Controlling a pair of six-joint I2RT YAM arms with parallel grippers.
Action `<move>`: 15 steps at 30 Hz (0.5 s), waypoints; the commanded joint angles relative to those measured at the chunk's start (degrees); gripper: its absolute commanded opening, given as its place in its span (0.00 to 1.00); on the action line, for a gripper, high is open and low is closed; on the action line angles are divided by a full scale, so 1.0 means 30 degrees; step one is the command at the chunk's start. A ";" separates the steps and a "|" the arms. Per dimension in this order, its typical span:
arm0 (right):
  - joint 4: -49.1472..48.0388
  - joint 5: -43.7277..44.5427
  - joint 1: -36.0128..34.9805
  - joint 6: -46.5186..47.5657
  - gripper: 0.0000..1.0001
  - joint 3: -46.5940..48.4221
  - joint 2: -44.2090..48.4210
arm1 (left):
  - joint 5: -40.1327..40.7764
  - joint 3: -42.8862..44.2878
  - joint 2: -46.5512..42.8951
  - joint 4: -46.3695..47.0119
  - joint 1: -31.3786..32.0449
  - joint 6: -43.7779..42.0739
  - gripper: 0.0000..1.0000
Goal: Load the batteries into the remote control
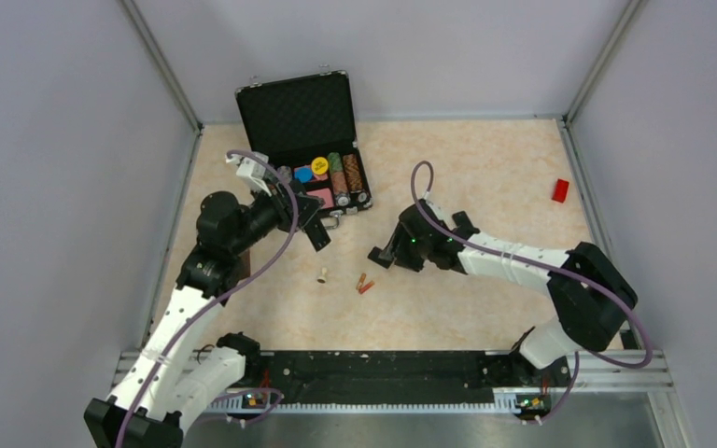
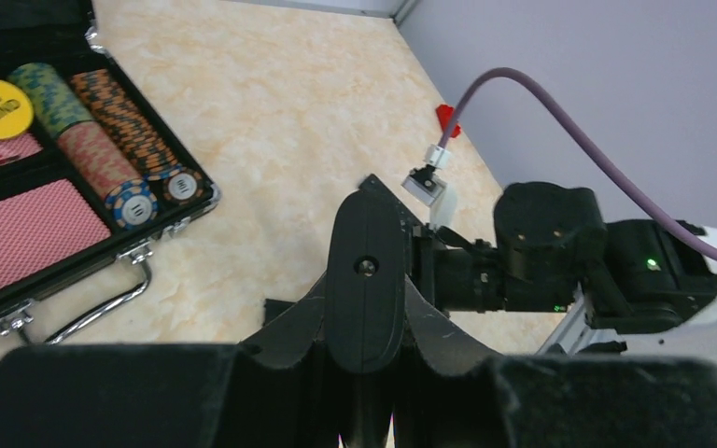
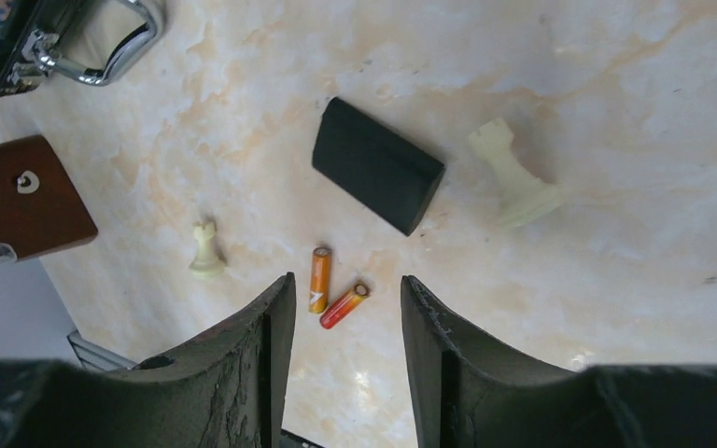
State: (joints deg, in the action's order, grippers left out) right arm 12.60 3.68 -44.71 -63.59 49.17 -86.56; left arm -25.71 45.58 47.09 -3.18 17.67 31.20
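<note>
My left gripper (image 1: 303, 217) is shut on the remote control (image 1: 317, 229), a slim black bar held above the table near the case; in the left wrist view the remote (image 2: 366, 252) shows a plain rounded end with a screw and no buttons, clamped in the gripper (image 2: 366, 299). Two red-orange batteries (image 1: 364, 283) lie side by side on the table. In the right wrist view the batteries (image 3: 331, 291) show between the tips of my open, empty right gripper (image 3: 346, 280), which hovers above them. The small black back cover (image 3: 378, 177) lies just beyond them. My right gripper (image 1: 385, 254) is just up-right of the batteries.
An open black case (image 1: 299, 112) of poker chips and cards stands at the back left. A cream pawn (image 3: 205, 250) and rook (image 3: 513, 177) are near the batteries. A brown block (image 3: 19, 196) lies left. A red block (image 1: 560, 189) sits far right.
</note>
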 commanded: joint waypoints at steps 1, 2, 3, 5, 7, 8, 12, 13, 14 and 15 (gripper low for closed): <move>0.1676 0.0860 -0.1437 -0.0172 0.44 0.1635 0.0113 | 0.2584 0.0898 -0.0501 -0.0492 -0.0004 0.0088 0.00; 0.2202 0.0890 -0.1700 -0.0758 0.43 0.1807 -0.0010 | 0.2832 0.0869 -0.0591 -0.0580 -0.0017 0.0165 0.00; 0.2276 0.0905 -0.2025 -0.1308 0.41 0.1764 -0.0117 | 0.3137 0.0821 -0.0669 -0.0650 -0.0004 0.0270 0.00; 0.2172 0.0842 -0.2457 -0.2029 0.39 0.1815 -0.0443 | 0.3424 0.0649 -0.0841 -0.0681 -0.0002 0.0445 0.00; 0.2153 0.0689 -0.2761 -0.2016 0.39 0.2137 -0.0986 | 0.3651 0.0453 -0.0971 -0.0643 -0.0003 0.0590 0.00; 0.2171 0.0587 -0.2902 -0.1824 0.38 0.2373 -0.1305 | 0.3712 0.0396 -0.1035 -0.0640 -0.0002 0.0619 0.00; 0.2324 0.0990 -0.3356 -0.0222 0.39 0.3682 -0.2484 | 0.4084 0.0334 -0.1246 -0.0845 -0.0016 0.0603 0.00; 0.2372 0.1133 -0.3442 0.0100 0.39 0.3929 -0.2644 | 0.4250 0.0373 -0.1300 -0.0932 -0.0004 0.0559 0.00; 0.2488 0.1257 -0.3467 0.0253 0.41 0.4282 -0.2993 | 0.4409 0.0364 -0.1358 -0.1022 -0.0002 0.0520 0.00; 0.2620 0.1354 -0.3474 0.0452 0.41 0.4571 -0.3277 | 0.4624 0.0399 -0.1446 -0.1083 -0.0002 0.0501 0.00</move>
State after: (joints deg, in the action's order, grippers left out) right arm 19.66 5.37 -54.04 -65.87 57.47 -93.86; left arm -14.76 45.82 44.23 -7.79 17.67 32.82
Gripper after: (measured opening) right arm 0.399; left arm 0.246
